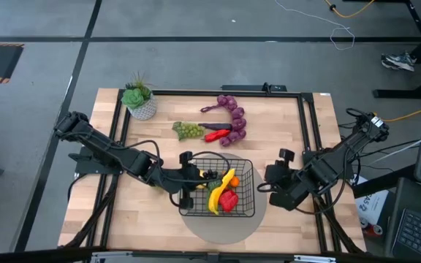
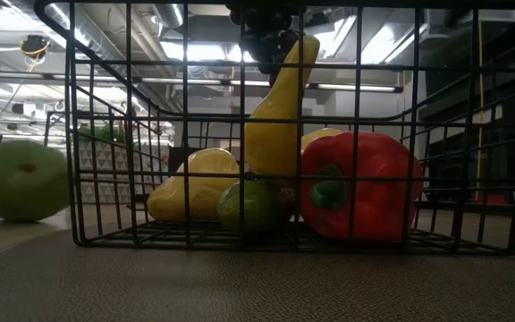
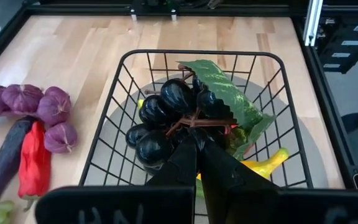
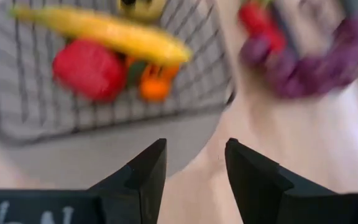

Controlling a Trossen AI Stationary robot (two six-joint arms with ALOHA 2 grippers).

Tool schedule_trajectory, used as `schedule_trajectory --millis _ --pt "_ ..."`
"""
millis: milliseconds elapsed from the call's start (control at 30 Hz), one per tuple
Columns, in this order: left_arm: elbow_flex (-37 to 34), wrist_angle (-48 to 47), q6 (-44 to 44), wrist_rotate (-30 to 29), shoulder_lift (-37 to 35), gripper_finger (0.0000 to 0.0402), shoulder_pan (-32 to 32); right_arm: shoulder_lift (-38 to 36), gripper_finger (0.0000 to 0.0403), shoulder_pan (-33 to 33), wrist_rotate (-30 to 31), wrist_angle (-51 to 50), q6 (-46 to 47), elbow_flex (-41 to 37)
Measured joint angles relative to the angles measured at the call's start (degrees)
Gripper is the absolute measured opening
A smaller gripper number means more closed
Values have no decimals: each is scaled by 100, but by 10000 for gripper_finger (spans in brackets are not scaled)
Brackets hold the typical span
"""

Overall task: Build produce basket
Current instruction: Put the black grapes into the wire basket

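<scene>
The black wire basket (image 1: 245, 196) stands on a round grey mat and holds a yellow banana (image 1: 218, 196), a red pepper (image 1: 229, 200) and an orange piece (image 1: 234, 180). My left gripper (image 1: 198, 176) reaches over the basket's left rim, shut on a dark grape bunch (image 3: 166, 112) with a green leaf (image 3: 229, 93). My right gripper (image 1: 275, 186) moves, part open, just right of the basket. In the low view the dark grape bunch (image 2: 266, 31) shows at the top of the basket, beside the banana's (image 2: 280, 107) tip. A green pear (image 2: 16, 179) lies outside the basket. My left gripper (image 3: 197, 134) pinches the brown stem (image 3: 194, 122) of the dark grape bunch between its two fingers. The fingers come from the table's left, slanting down. The bunch is lifted over the basket's inside (image 3: 123, 124), grapes and leaf ahead of the fingertips; whether it touches the banana I cannot tell.
On the wood beyond the basket lie a string of purple onions, a green grape bunch (image 1: 187, 130), a red pepper (image 1: 216, 136) and a dark long vegetable (image 1: 215, 126). A white pot with a succulent (image 1: 141, 102) stands at the far left corner. Bare wood lies near both front corners.
</scene>
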Motion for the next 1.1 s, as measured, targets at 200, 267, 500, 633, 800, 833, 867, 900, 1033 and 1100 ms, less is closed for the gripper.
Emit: schedule_trajectory --millis 200,267,500,633,800,833,867,900,1033,1100 --pt "0 0 -178 -38 0 0 0 0 165 -2 1127 981 -1136 0" --pt "0 -35 -396 -38 0 0 -2 0 165 0 1115 1261 -1500 0" --pt "0 -713 -1551 122 -4 0 -2 0 165 -2 1116 1474 -2075 0" --pt "-2 -960 -1927 124 -4 0 -2 0 165 -2 1116 1476 -2052 0" --pt "-2 -952 -1941 124 -4 2 -2 0 165 -2 1116 1476 -2058 0" --pt "-2 -946 -1941 119 -4 5 -2 0 165 -2 1116 1476 -2058 0" --pt "-2 -934 -1941 100 -4 8 -2 0 165 -2 1116 1476 -2058 0" --pt "-2 -928 -1941 59 -4 12 -2 0 165 -2 1116 1476 -2058 0" --pt "-2 -923 -1940 -79 -4 32 -2 0 165 -2 1116 1476 -2058 0" --pt "-2 -897 -1934 -137 -4 43 -2 0 165 -2 1114 1476 -2056 0"
